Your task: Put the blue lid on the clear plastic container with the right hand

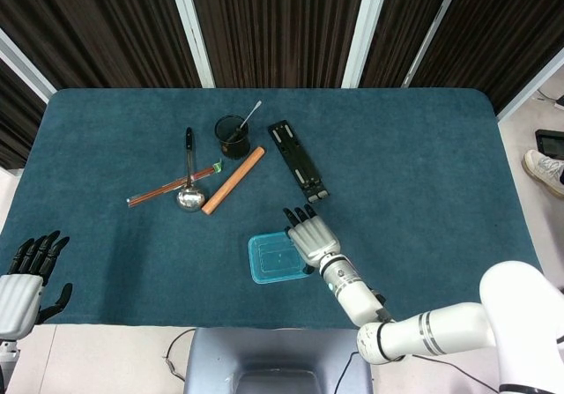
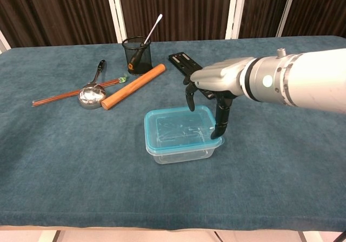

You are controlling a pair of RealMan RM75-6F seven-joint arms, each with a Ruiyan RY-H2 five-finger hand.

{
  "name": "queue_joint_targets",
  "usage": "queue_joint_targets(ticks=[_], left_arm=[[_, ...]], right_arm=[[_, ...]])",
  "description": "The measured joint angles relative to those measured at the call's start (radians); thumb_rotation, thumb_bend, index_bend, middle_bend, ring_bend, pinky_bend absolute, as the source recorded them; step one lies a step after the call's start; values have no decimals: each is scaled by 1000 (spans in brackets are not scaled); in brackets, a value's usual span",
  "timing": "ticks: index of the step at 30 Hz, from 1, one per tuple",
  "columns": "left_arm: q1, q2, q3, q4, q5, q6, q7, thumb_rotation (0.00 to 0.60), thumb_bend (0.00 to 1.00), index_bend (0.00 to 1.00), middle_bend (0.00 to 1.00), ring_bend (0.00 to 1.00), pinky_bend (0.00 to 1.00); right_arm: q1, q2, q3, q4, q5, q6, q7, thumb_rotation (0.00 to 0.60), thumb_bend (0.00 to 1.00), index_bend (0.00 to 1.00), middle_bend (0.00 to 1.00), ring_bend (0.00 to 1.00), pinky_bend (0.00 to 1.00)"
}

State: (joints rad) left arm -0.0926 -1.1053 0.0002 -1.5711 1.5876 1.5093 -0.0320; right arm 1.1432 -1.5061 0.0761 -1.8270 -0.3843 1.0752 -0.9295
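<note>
The blue lid (image 2: 178, 128) sits on top of the clear plastic container (image 2: 181, 151), near the table's front edge; in the head view the lid (image 1: 275, 258) shows as a blue rectangle. My right hand (image 2: 213, 93) hovers over the lid's right end, fingers pointing down, with one fingertip (image 2: 215, 135) touching the lid's right rim. From above, the right hand (image 1: 308, 235) covers the lid's right edge. It holds nothing. My left hand (image 1: 25, 275) rests off the table's front left corner, fingers spread.
Behind the container lie a black mesh cup (image 2: 137, 53) with a utensil, a wooden rolling pin (image 2: 133, 86), a metal ladle (image 2: 92, 95), chopsticks (image 2: 70, 95) and a black hinged stand (image 2: 195, 76).
</note>
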Motion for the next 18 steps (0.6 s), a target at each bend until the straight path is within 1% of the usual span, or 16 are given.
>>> queue_joint_targets(ticks=[18], left_arm=[[2,1,0,1,1,4,-5,600,424,0,0,0,63]], right_arm=[[0,-18,-10,27,-7,-9,20,600,141,466,43,0,20]])
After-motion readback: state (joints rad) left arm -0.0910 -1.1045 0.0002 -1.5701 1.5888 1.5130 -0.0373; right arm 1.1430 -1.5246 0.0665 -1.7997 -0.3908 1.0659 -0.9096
